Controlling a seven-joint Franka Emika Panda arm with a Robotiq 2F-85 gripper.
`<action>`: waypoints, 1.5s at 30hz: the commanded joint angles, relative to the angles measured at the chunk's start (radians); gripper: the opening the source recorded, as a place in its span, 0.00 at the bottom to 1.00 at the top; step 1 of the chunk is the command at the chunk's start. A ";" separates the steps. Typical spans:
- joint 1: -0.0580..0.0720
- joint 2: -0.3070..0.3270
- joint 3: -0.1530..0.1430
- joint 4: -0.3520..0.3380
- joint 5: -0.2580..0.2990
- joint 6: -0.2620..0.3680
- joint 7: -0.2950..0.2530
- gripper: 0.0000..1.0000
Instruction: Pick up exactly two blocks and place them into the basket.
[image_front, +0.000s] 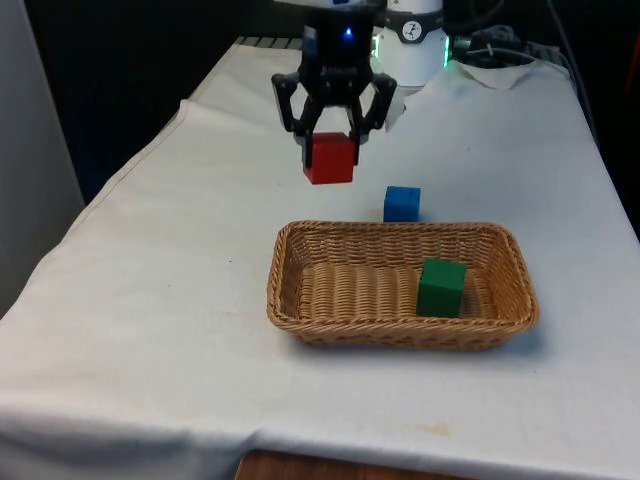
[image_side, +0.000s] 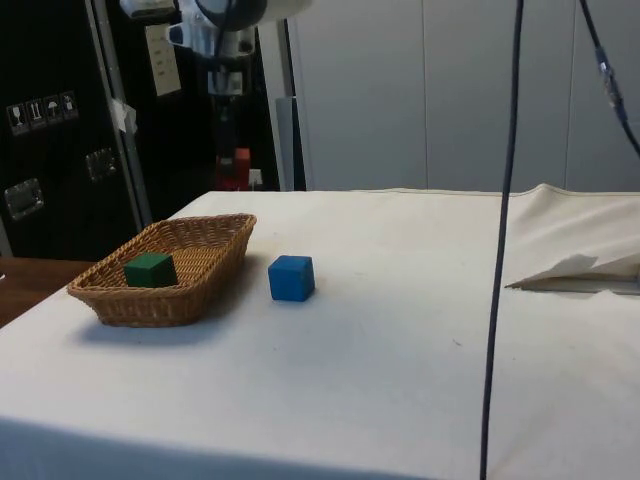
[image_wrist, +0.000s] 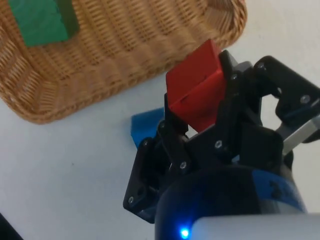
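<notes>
My gripper (image_front: 331, 150) is shut on a red block (image_front: 330, 159), holding it in the air behind the wicker basket (image_front: 300, 290), towards the front view's left end of it. In the wrist view the red block (image_wrist: 196, 93) sits clamped between the black fingers (image_wrist: 170, 135), above the cloth just outside the basket's rim (image_wrist: 150, 70). A green block (image_front: 441, 287) lies inside the basket at the front view's right side. A blue block (image_front: 402, 203) rests on the cloth just behind the basket. From the side, the red block (image_side: 237, 166) hangs well above the table.
The white cloth (image_front: 500, 72) lies crumpled at the far end near the robot's base. A black cable (image_side: 505, 200) hangs down in the side view. White cloth stretches open on both sides of the basket.
</notes>
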 joint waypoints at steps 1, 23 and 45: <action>-0.009 0.012 0.014 0.019 0.023 -0.005 -0.014 0.02; -0.018 0.231 0.021 0.215 0.215 -0.002 -0.087 0.02; -0.019 0.353 0.026 0.283 0.375 -0.004 -0.153 0.02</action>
